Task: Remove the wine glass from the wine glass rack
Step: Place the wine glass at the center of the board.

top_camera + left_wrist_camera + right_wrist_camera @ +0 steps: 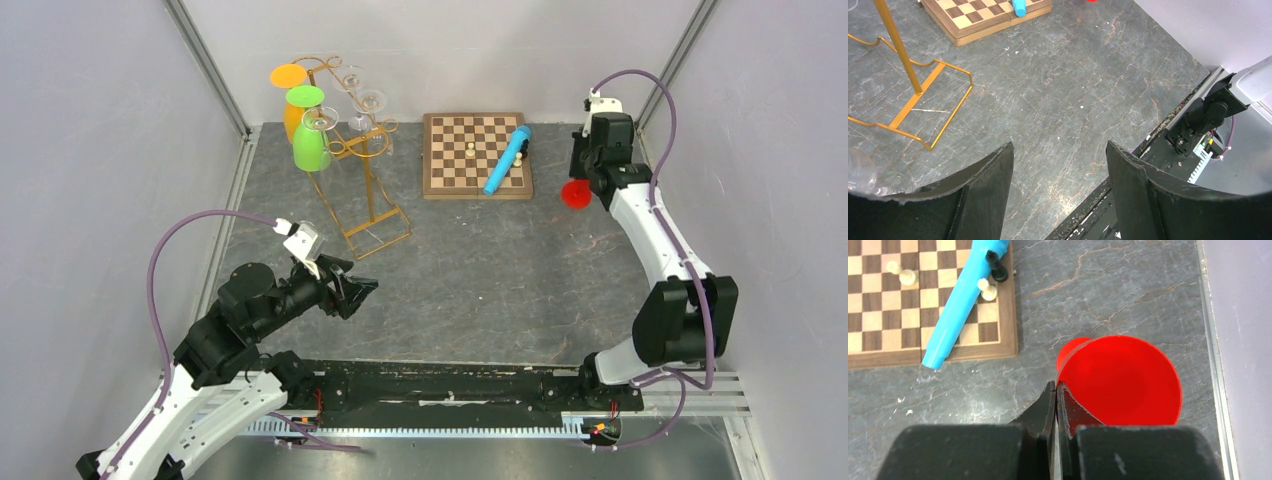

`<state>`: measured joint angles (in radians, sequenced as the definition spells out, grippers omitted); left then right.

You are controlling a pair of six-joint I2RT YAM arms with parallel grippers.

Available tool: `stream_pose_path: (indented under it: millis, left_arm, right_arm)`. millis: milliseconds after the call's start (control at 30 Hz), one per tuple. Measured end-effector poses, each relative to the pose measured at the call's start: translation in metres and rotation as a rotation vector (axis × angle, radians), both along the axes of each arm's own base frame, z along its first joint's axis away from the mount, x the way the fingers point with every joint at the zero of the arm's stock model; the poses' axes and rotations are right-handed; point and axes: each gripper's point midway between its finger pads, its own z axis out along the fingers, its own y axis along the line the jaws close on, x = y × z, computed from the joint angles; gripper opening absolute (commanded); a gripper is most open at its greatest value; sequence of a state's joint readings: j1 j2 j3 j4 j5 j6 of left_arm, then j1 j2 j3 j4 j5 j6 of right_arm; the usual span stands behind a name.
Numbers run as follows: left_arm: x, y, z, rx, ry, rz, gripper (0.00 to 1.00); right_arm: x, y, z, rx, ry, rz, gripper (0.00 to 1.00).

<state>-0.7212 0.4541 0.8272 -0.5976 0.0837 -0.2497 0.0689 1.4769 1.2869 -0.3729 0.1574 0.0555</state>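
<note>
The gold wire wine glass rack [366, 196] stands at the back left, and its pole and base [947, 108] show in the left wrist view. An orange glass [289, 76], a green glass [310, 148] and clear glasses [369, 100] hang upside down from its hooks. A red wine glass [575, 194] is held at the back right. My right gripper [1055, 384] is shut on that red glass's rim [1120, 377], one finger inside the bowl. My left gripper [360, 293] hovers open and empty [1058, 145] over the table in front of the rack.
A wooden chessboard [476, 155] with a few pieces and a blue tube [507, 158] across it lies between the rack and the red glass. The right wall runs close beside the red glass. The black base rail [450, 385] runs along the near edge.
</note>
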Motion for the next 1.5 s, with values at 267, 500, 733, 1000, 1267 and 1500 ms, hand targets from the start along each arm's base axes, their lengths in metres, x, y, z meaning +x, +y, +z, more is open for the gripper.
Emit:
stream_pose_path:
  millis: [267, 500, 733, 1000, 1267, 1500]
  left_arm:
    - [0.0, 0.0, 0.0, 0.001, 0.0, 0.001, 0.73]
    - [0.001, 0.0, -0.001, 0.003, 0.002, 0.003, 0.73]
    - [0.001, 0.0, -0.003, 0.008, 0.007, 0.004, 0.72]
    - [0.002, 0.0, -0.004, 0.01, 0.009, 0.008, 0.72]
    - [0.003, 0.002, -0.005, 0.017, 0.012, 0.019, 0.72]
    - [0.005, 0.003, -0.005, 0.019, 0.01, 0.03, 0.72]
  right_arm:
    - [0.029, -0.024, -0.008, -0.011, 0.042, -0.054, 0.0]
    - [0.035, -0.033, -0.034, -0.008, 0.109, -0.069, 0.0]
    - [0.043, -0.047, -0.053, -0.006, 0.158, -0.098, 0.0]
    - [0.054, -0.047, -0.052, -0.001, 0.157, -0.093, 0.3]
    - [0.06, -0.048, -0.034, -0.007, 0.135, -0.1, 0.5]
    - [0.065, -0.049, 0.006, -0.003, 0.045, -0.108, 0.54]
